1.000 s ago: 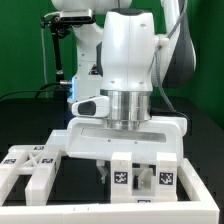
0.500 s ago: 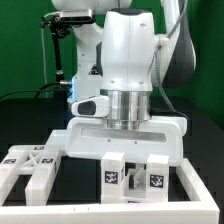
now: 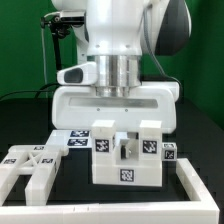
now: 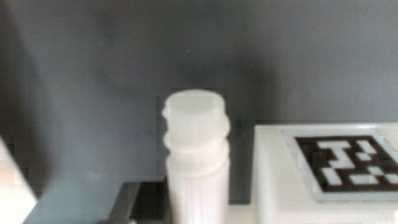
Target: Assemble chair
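Over the black table (image 3: 205, 140) the big white gripper (image 3: 122, 148) hung at the middle, its jaws drawn narrow on the chair's chunky tagged bar piece (image 3: 105, 165), with the flat X-braced panel (image 3: 30, 160) lying at the exterior view's left and the low white wall (image 3: 195, 185) at its near right.

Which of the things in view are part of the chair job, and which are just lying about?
Job: tagged chair piece, held in the shut tool; X-braced panel.
Lying about: low white wall; black table.
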